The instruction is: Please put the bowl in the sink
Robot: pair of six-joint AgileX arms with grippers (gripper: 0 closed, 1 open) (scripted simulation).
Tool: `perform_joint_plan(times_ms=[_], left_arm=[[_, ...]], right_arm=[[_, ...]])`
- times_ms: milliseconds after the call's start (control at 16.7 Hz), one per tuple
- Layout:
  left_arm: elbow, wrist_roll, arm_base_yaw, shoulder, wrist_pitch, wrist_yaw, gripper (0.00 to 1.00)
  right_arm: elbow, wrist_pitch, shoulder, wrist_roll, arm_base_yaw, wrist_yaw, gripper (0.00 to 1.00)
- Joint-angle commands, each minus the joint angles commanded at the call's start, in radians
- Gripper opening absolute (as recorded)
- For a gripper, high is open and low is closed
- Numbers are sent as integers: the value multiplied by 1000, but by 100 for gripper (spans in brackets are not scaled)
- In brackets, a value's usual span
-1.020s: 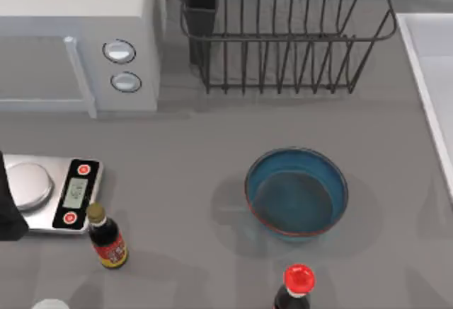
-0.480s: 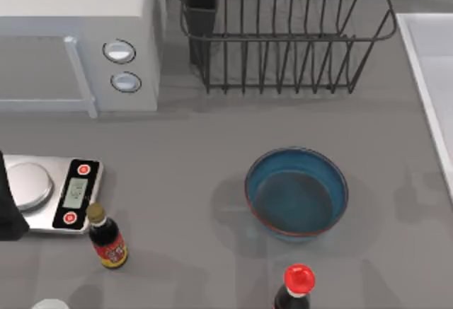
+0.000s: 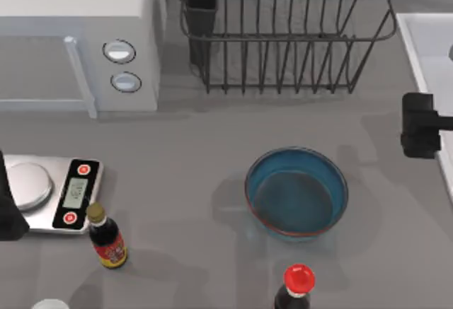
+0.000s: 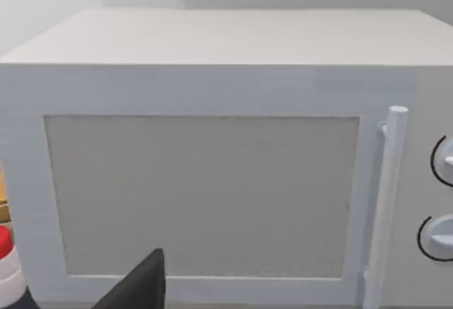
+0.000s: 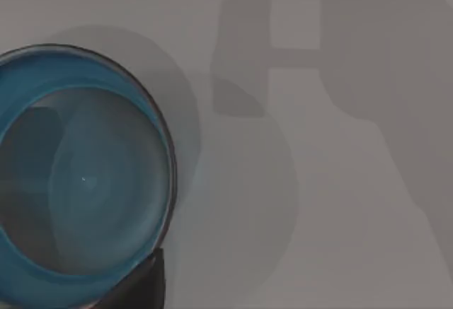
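Bowl [image 3: 296,193] sits upright on the grey table [image 3: 184,153], in front of the black wire dish rack [image 3: 283,33] and well apart from it. Right of the bowl, at the table's edge, runs the pale rim of the sink [image 3: 425,76]. My right arm's dark end [image 3: 419,125] is above that rim, to the bowl's right; whether its fingers are apart or together I cannot tell. A red-capped bottle [image 3: 297,288] stands just in front of the bowl. Left of the bowl are a small sauce bottle [image 3: 106,238], a kitchen scale [image 3: 53,192] and the microwave [image 3: 78,40]. The left arm is parked beside the scale, facing the microwave door [image 4: 205,196]
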Motion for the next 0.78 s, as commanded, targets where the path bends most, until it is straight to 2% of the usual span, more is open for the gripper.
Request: perform_joint_plan(times_ms=[360,600,780], left_arm=[[0,0,0,0,0,0,100],[0,0,0,0,0,0,100],[0,0,0,0,0,0,100]], right_arm=[[394,-311,493,133,129,-1,100],[542,-406,632,178,174,1,100],[560,-416,648,183,179,2,100]])
